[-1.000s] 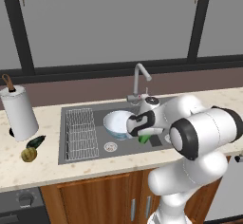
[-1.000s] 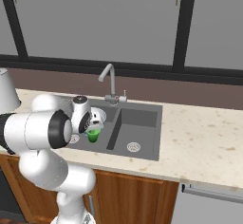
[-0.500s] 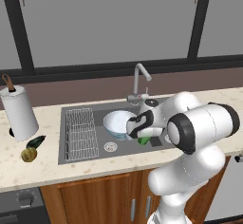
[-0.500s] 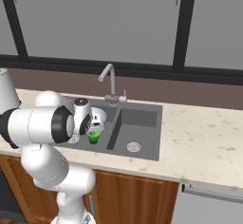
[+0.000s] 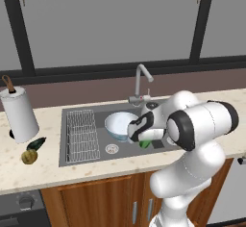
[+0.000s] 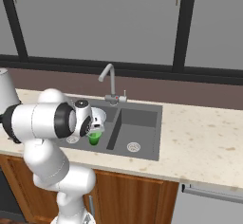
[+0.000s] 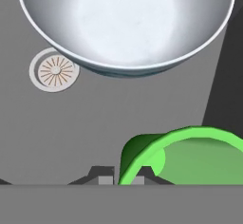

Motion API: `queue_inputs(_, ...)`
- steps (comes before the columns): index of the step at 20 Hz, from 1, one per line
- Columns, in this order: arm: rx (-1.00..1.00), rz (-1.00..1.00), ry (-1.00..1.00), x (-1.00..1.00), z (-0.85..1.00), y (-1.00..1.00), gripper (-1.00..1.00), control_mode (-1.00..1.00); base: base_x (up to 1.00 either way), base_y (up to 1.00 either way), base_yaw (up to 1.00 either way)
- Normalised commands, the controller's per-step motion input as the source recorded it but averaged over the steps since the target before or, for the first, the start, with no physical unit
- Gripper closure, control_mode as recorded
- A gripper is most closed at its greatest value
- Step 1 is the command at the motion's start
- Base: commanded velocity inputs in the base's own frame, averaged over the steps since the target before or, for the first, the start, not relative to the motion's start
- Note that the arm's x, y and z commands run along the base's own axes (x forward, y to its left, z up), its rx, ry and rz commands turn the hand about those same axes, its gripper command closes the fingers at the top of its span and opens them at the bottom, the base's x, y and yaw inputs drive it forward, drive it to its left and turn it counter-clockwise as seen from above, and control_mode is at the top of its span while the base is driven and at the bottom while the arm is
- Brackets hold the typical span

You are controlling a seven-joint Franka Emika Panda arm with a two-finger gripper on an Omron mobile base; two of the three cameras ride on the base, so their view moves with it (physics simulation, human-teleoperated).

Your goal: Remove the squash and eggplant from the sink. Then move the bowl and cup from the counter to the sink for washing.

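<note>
Left of the pincer [image 7: 117, 175] lay the drain [image 7: 54, 70]; ahead sat the bowl [image 7: 126, 21] in the sink [image 7: 95, 123]. Its jaws were pinched tight on the cup [image 7: 190, 159] rim, rightward. It probably should lower fully before releasing, clear of the bowl.

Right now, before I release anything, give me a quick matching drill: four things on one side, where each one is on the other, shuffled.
Things:
1. bowl
2. cup
3. squash
4. paper towel roll

Places:
A. on the counter beside the eggplant
B. standing upright on the counter, left of the sink
C. resting in the sink basin
D. pinched at its rim by the tool

Pairs: 1-C, 2-D, 3-A, 4-B
</note>
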Motion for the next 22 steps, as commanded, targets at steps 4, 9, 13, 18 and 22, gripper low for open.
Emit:
queue_inputs(4, 0.00, 0.00, 0.00, 0.04, -0.09, 0.00, 1.00, -1.00, 0.00, 0.00, 0.00)
queue_inputs(9, 0.00, 0.00, 0.00, 0.05, -0.10, 0.00, 1.00, -1.00, 0.00, 0.00, 0.00)
queue_inputs(13, 0.00, 0.00, 0.00, 0.07, -0.10, 0.00, 1.00, -1.00, 0.00, 0.00, 0.00)
queue_inputs(18, 0.00, 0.00, 0.00, 0.08, -0.10, -0.01, 1.00, -1.00, 0.00, 0.00, 0.00)
queue_inputs(22, 0.00, 0.00, 0.00, 0.08, -0.10, 0.00, 1.00, -1.00, 0.00, 0.00, 0.00)
